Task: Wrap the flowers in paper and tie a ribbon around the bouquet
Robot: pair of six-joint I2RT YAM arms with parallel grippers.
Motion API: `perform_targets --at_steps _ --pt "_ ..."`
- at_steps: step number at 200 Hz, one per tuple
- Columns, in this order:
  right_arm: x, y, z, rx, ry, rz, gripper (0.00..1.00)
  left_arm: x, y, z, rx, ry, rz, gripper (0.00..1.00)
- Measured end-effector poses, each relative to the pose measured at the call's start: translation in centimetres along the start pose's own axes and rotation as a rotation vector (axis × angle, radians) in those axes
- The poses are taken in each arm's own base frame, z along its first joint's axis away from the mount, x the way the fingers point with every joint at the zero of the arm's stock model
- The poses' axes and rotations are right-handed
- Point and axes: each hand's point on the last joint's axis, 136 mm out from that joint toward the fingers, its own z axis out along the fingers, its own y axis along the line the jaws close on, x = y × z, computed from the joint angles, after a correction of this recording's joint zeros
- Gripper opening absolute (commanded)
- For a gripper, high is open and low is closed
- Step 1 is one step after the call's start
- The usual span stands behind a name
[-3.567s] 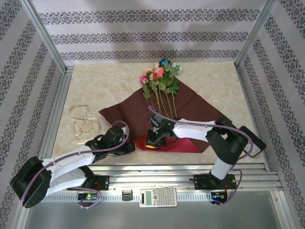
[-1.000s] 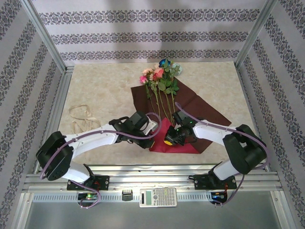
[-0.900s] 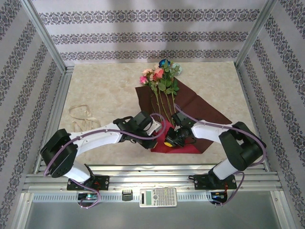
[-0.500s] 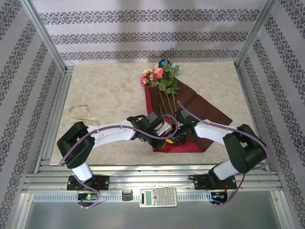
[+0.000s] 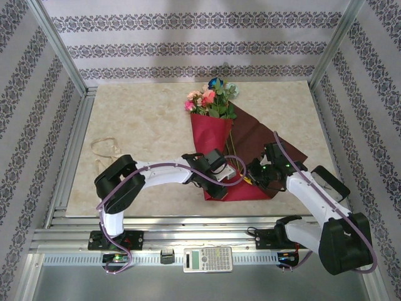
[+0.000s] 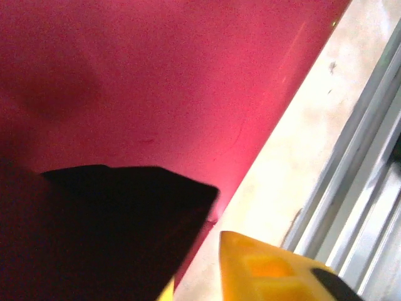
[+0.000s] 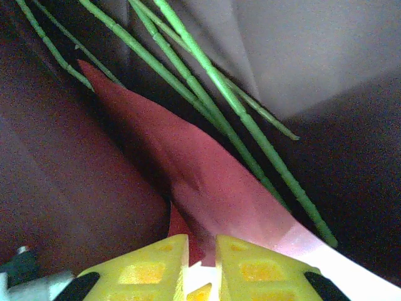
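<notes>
On the tabletop (image 5: 144,119) the paper (image 5: 213,135) lies with a red flap folded over the flowers (image 5: 210,100), whose heads show at its 12 o'clock end. The ribbon (image 5: 106,157) lies well apart at 9 o'clock. The right gripper (image 7: 200,243), slightly open, is at the paper's red edge. The left gripper (image 5: 217,186) rests on the flap; it is slightly open.

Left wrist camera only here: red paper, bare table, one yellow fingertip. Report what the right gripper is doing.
Observer: The right gripper has its yellow pads slightly apart near a fold of the crimson red paper sheet, beside thin green flower stems.
Operator: Give me the flower heads.
Observer: Pink, peach and blue flower heads poke out past the sheet's far end.
Operator: Now the ribbon.
Observer: The limp cream-beige ribbon lies loose on the marbled table, left of the sheet, untouched.
</notes>
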Motion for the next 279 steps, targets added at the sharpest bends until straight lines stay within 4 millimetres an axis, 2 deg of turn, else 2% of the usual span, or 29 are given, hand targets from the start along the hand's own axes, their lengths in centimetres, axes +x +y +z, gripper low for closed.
perform_targets --at_steps 33,66,99,121,148,202,212,234,254,279 --pt "0.5 -0.6 -0.5 0.037 0.019 -0.015 0.26 0.4 0.0 0.4 0.004 0.017 -0.003 0.42" --pt "0.4 0.5 -1.7 0.025 0.004 -0.041 0.31 0.4 -0.2 0.4 0.017 0.019 -0.003 0.59" --pt "0.2 1.8 -2.8 0.004 -0.013 -0.065 0.36 0.5 -0.5 0.4 0.027 0.021 0.002 0.61" --pt "-0.2 2.9 -3.6 -0.016 -0.029 -0.080 0.44 0.5 -0.6 0.4 0.032 0.022 0.007 0.63" --pt "-0.9 5.5 -4.9 -0.065 -0.053 -0.116 0.55 0.5 -0.6 0.4 0.036 0.023 0.016 0.63" --pt "-2.1 14.1 -6.9 -0.162 -0.075 -0.309 0.66 0.7 -0.5 0.6 0.035 0.029 0.026 0.63" --pt "-2.2 15.3 -6.9 -0.168 -0.073 -0.339 0.70 0.7 -0.5 0.6 0.035 0.029 0.030 0.63" --pt "-1.9 16.8 -6.1 -0.162 -0.059 -0.396 0.70 0.7 -0.5 0.6 0.035 0.029 0.034 0.63" --pt "-1.7 16.3 -4.6 -0.119 -0.031 -0.401 0.66 0.7 -0.5 0.6 0.035 0.029 0.037 0.62" --pt "-2.4 15.3 -2.3 -0.056 -0.009 -0.395 0.53 0.7 -0.5 0.6 0.035 0.029 0.037 0.62"
